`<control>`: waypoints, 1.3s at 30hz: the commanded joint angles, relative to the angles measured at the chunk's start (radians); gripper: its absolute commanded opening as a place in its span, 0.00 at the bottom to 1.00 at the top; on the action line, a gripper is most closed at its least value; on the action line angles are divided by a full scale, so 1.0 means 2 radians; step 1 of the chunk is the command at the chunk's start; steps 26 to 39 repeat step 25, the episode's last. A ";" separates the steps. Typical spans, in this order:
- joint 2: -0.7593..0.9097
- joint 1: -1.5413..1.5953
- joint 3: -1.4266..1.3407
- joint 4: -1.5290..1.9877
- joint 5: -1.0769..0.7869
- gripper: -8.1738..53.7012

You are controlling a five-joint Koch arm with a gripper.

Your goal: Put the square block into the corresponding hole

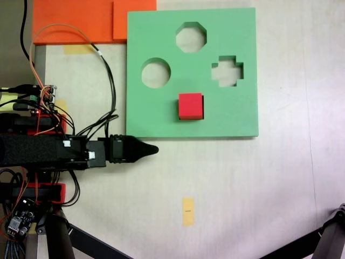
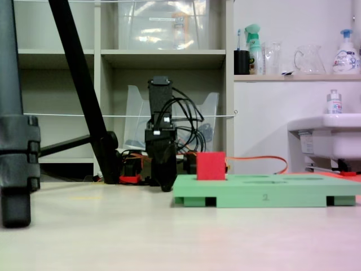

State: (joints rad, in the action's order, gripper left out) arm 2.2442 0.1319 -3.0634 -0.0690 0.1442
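The red square block point(image 1: 190, 106) sits in the square hole point(image 1: 203, 106) of the green foam board point(image 1: 161, 116), near the board's front edge. In a fixed view from table height the block point(image 2: 211, 166) stands upright and sticks up above the board point(image 2: 265, 197). My gripper point(image 1: 154, 150) lies off the board, left of and below the block, with its dark jaws drawn to one pointed tip and nothing between them. From table height the gripper point(image 2: 166, 185) hangs tip-down just left of the board.
The board also has a round point(image 1: 156, 73), an octagonal point(image 1: 191, 37) and a cross-shaped cut-out point(image 1: 227, 70). Flat orange foam sheets point(image 1: 75, 21) lie at the upper left. Cables point(image 1: 102, 70) loop beside the arm. A yellow tape mark point(image 1: 187, 211) is on the table; tripod legs point(image 2: 79, 84) stand nearby.
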 commanded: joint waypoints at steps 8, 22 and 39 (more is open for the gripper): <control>0.037 0.008 -0.035 0.027 -0.007 0.68; 0.037 0.008 -0.035 0.027 -0.007 0.68; 0.037 0.008 -0.035 0.027 -0.007 0.68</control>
